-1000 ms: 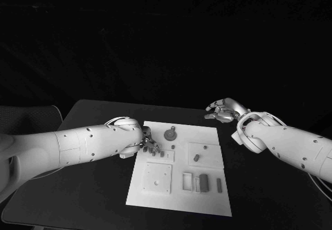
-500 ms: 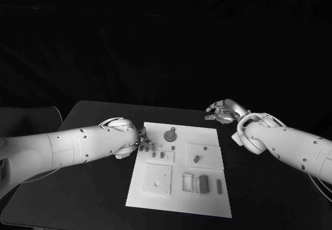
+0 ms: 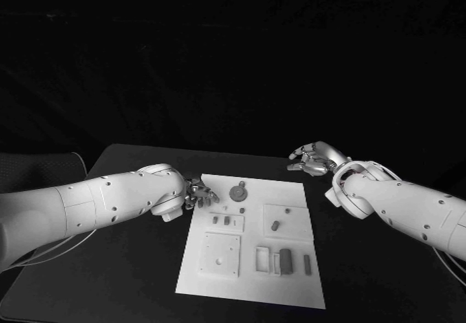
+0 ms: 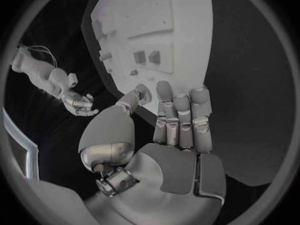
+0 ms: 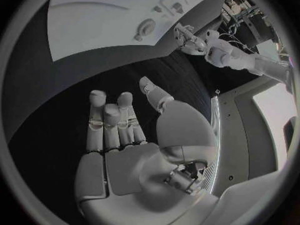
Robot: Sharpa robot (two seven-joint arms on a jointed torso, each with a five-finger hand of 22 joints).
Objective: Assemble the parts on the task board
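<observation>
The white task board [image 3: 252, 272] lies in the middle of the black table. On it are a round grey part [image 3: 239, 193], two small parts [image 3: 221, 219], an oblong part [image 3: 276, 225] and upright rectangular parts [image 3: 285, 258]. My left hand [image 3: 199, 192] hovers at the board's far left corner, fingers partly bent and holding nothing [image 4: 178, 117]. My right hand [image 3: 311, 159] is over the bare table beyond the board's far right corner; its fingers are apart and nothing is in them [image 5: 119, 130]. The board [image 5: 94, 25] and the round part [image 5: 147, 27] lie ahead of its palm.
A square raised plate [image 3: 220, 252] sits on the board's near left part. Black table [image 3: 126, 269] surrounds the board on all sides. My two arms reach in from either side of the board.
My left hand has drawn back from above the two small parts toward the board's far left corner. The right hand has hardly moved.
</observation>
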